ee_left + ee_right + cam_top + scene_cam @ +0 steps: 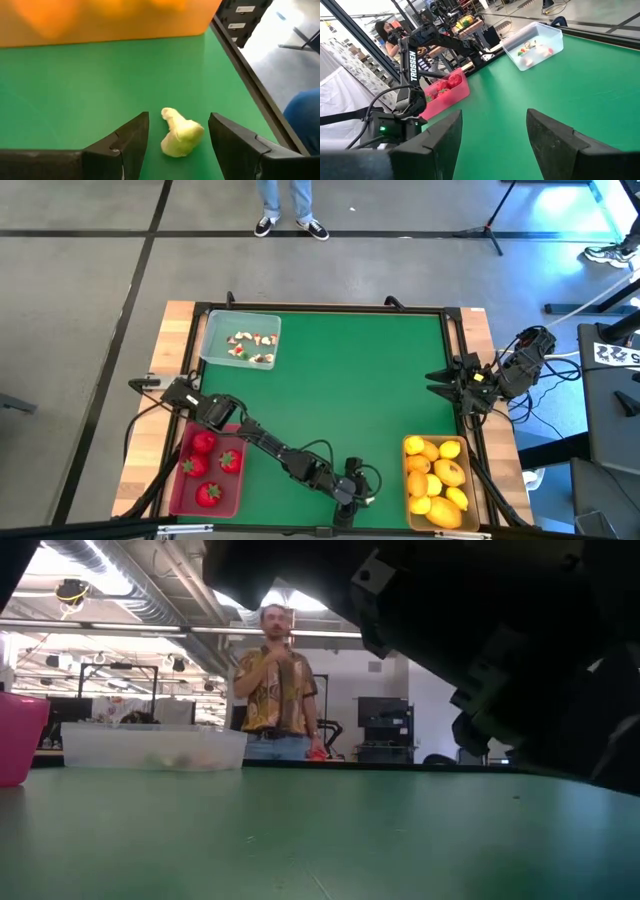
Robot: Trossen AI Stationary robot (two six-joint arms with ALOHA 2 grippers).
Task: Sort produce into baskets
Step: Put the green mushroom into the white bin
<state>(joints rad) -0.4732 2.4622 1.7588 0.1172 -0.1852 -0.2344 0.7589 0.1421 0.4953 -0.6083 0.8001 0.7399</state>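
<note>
Bench: green mat [350, 380], where we count three trays.
Pinkish-red plastic tray [178, 490]: four red toy strawberries [204, 443].
Tan-yellow plastic tray [408, 480]: at least ten yellow-orange lemon ovals [449, 472].
Clear translucent tray [215, 330]: tiny white-and-red bits [250, 346], too small for us to count.
Left claw [178, 135]: parted, straddling one pale yellow toy piece [180, 138], gripping nothing, near the tan-yellow tray.
Right claw [495, 132]: parted, empty, at the bench's right edge.

Grey concrete floor [90, 290] w/ dark seams; ceiling ducts [130, 585]; monitor [383, 720] at back; person [275, 690] standing.

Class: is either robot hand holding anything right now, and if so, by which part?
Nothing is held. The left hand is open around a pale yellow piece lying on the mat; the right hand is open and empty.
</note>
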